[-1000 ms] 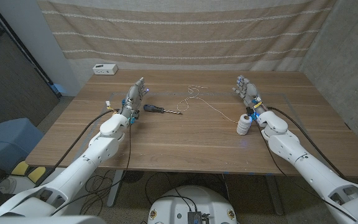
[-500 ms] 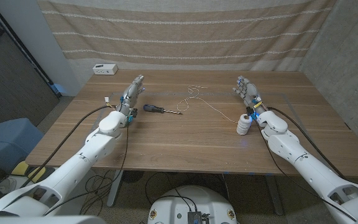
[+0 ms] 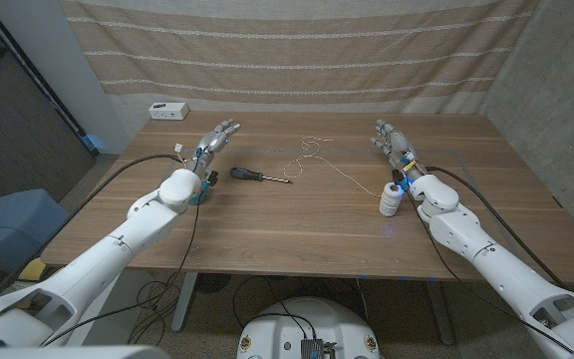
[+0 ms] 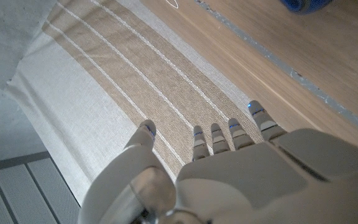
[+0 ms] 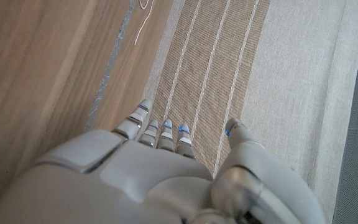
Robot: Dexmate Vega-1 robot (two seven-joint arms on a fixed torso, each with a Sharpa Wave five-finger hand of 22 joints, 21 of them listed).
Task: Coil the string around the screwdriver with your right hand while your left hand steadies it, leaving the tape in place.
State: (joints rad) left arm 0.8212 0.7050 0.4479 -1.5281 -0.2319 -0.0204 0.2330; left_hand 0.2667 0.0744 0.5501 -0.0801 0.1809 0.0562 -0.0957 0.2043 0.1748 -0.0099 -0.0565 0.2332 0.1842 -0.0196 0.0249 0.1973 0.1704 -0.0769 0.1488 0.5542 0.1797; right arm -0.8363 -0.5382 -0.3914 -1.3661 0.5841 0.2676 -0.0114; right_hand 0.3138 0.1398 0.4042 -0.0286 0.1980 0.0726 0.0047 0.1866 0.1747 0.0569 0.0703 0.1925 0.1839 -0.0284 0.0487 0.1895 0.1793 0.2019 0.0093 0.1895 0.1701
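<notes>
1. The spool of string (image 3: pixel 391 199) stands upright nearest the counter's front edge, toward its right side, just beside the right forearm.
2. The screwdriver (image 3: pixel 258 177) lies farther in, near the counter's (image 3: pixel 297 234) middle, its long axis running roughly left to right with the dark handle toward the left side and the tip pointing right.
3. The string (image 3: pixel 337 172) runs loose from the spool back toward a small tangle past the screwdriver's tip.
4. The left hand (image 3: pixel 217 138) hangs above the counter just left of the handle and a little farther back, fingers apart and reaching toward the far edge, holding nothing; it looks the nearer hand to the screwdriver.
5. The right hand (image 3: pixel 390 139) is beyond the spool, fingers apart, empty, well apart from the string's tangle.
6. A small white box (image 3: pixel 167 111) sits at the far left corner.
</notes>
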